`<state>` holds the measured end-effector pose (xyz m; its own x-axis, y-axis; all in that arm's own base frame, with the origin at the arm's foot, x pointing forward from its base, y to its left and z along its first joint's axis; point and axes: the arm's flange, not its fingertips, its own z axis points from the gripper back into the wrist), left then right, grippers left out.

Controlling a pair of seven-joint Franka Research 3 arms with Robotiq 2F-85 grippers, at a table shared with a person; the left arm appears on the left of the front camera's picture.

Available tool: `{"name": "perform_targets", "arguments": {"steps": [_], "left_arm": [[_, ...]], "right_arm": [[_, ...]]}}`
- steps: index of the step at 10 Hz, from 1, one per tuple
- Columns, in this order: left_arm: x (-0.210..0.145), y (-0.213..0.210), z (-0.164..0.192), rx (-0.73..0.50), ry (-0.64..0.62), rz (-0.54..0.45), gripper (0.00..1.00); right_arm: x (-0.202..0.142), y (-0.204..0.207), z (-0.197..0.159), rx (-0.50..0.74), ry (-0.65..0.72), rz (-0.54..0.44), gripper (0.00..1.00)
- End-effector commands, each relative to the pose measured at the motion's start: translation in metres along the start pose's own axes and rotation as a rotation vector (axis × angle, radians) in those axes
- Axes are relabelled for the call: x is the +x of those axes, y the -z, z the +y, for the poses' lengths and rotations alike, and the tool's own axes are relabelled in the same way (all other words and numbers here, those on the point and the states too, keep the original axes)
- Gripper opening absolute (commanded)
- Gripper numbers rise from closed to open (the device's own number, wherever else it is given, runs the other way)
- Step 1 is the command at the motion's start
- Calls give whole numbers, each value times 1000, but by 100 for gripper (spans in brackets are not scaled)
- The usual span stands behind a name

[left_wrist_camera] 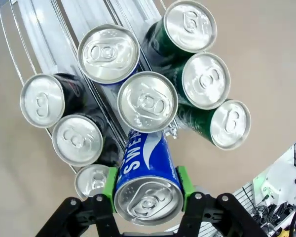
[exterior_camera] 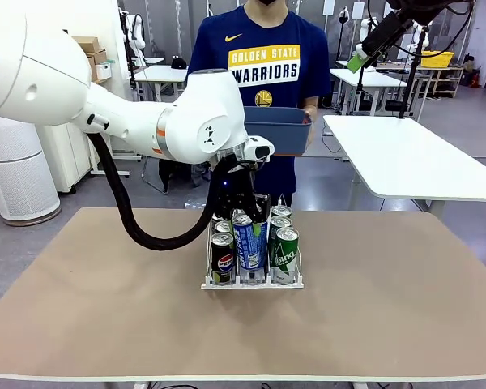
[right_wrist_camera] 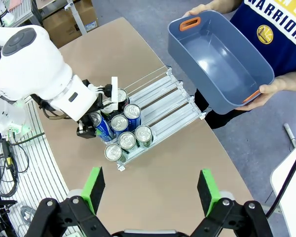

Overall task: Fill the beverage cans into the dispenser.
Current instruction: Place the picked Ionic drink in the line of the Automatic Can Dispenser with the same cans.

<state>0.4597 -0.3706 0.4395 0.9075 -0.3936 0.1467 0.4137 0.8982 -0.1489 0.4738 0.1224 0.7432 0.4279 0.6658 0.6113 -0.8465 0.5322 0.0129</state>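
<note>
My left gripper [left_wrist_camera: 148, 195] is shut on a blue beverage can [left_wrist_camera: 147, 197], its green pads on either side. The can is tilted at the near end of the dispenser's [exterior_camera: 251, 284] middle lane. In the front view the gripper [exterior_camera: 243, 201] hangs just above this blue can [exterior_camera: 249, 241]. Two more blue cans [left_wrist_camera: 148, 101] stand upright in the middle lane. Black Pepsi cans [exterior_camera: 223, 259] fill one side lane and green cans [exterior_camera: 285, 255] the other. My right gripper [right_wrist_camera: 151, 192] is open and empty, high above the table's right side.
A person at the far side holds an empty blue-grey tub [exterior_camera: 279, 130] with both hands above the table's far edge. The dispenser's far lane ends [right_wrist_camera: 167, 98] are empty. Bare brown tabletop [exterior_camera: 389, 300] lies all around the dispenser.
</note>
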Motion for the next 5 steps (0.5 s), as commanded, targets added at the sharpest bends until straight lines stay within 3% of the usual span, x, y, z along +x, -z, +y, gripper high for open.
{"name": "perform_targets", "arguments": {"steps": [1, 5], "left_arm": [[20, 5, 4, 15, -5, -63, 58], [31, 19, -2, -8, 28, 11, 58]], "right_arm": [[-2, 0, 0, 6, -9, -12, 100], [-2, 0, 0, 6, -9, -12, 100]]}}
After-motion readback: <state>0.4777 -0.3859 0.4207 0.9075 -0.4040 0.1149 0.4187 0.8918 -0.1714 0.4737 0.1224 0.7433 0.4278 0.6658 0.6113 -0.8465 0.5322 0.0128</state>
